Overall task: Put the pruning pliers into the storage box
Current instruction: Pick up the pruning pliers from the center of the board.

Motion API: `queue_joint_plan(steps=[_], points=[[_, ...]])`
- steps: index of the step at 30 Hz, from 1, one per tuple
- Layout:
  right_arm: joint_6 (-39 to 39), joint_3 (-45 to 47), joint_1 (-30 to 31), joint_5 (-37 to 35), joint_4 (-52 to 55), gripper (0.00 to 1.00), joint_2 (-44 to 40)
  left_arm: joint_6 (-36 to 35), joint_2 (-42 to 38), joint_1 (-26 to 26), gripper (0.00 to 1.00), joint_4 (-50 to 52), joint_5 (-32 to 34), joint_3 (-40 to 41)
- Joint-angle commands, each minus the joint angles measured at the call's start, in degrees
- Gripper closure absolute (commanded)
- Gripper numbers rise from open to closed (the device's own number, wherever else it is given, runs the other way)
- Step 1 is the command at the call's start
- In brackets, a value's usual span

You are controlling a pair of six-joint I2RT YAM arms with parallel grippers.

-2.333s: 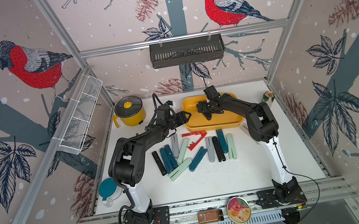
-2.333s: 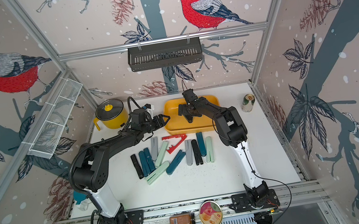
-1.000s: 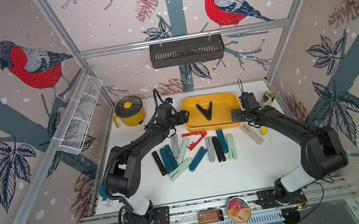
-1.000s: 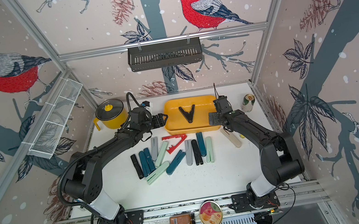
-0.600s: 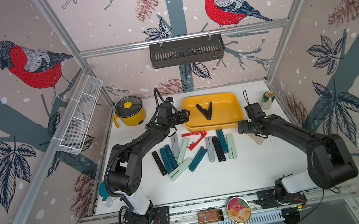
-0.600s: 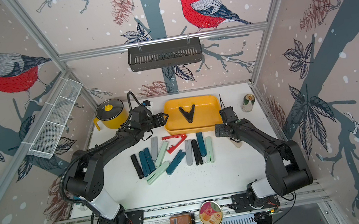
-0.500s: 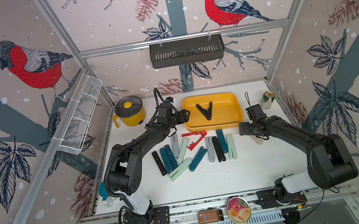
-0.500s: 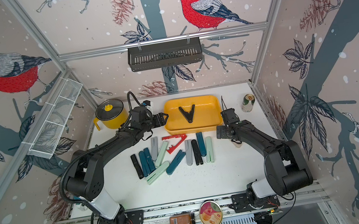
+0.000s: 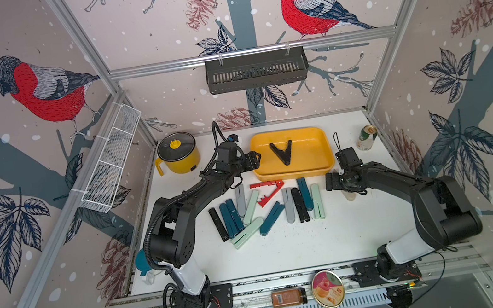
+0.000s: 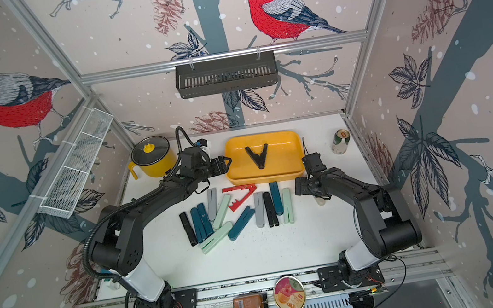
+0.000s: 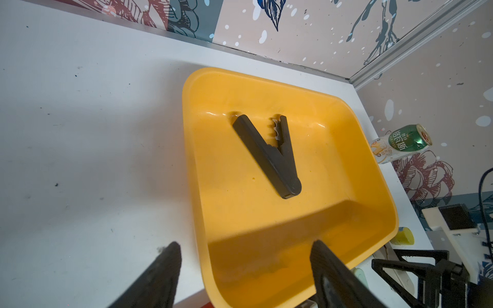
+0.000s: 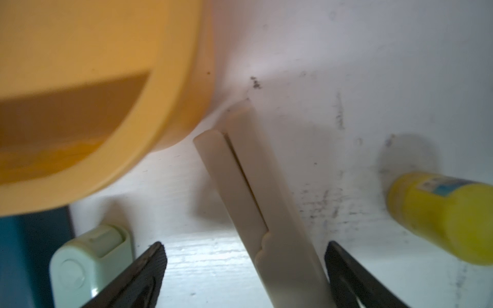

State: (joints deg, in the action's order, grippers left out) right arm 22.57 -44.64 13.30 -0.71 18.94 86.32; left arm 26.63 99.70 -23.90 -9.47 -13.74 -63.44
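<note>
left tool [image 11: 245,243] apart at storage box [image 11: 190,149] rim | right tool [image 12: 245,244] apart astride beige pliers [image 12: 256,186] | top views: pliers mostly hidden

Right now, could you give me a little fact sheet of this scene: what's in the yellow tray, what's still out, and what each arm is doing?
Storage box: holds one black pliers, spread in a V
On the table: thirteen more pliers, the red pliers spread open
Left jaws: open, empty, at the box's end
Right jaws: open, either side of the beige pliers, not closed on it
</note>
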Motion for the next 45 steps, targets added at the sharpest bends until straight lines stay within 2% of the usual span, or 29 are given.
queue_joint_plan(steps=[1, 10, 14, 22, 36, 45], points=[[1.32, 0.41, 1.08, 0.57, -0.31, 0.11, 0.13, -0.24, 0.4, 0.0, 0.23, 0.51, -0.92, -0.18], [3.86, -0.27, 0.41, -5.17, -1.21, 0.28, 3.28, -0.14, 0.6, 0.01, 0.23, 0.46, -1.28, -0.12], [3.83, -1.2, 0.18, -4.39, -2.98, 0.32, 4.32, -0.11, 0.61, 0.08, 0.23, 0.62, -1.25, -0.11], [3.22, 0.15, 0.24, -4.84, -2.64, 0.51, 3.35, -0.12, 0.52, 0.43, 0.23, 0.86, -1.0, -0.09], [4.09, 1.07, 0.15, -3.77, -1.8, 0.65, -1.56, 0.27, 0.58, 0.61, 0.23, 0.47, -1.73, 0.03], [4.83, 1.43, 0.18, -2.96, 0.61, 0.68, -4.76, 0.57, 0.54, 0.61, 0.23, 0.2, -2.41, -0.19]])
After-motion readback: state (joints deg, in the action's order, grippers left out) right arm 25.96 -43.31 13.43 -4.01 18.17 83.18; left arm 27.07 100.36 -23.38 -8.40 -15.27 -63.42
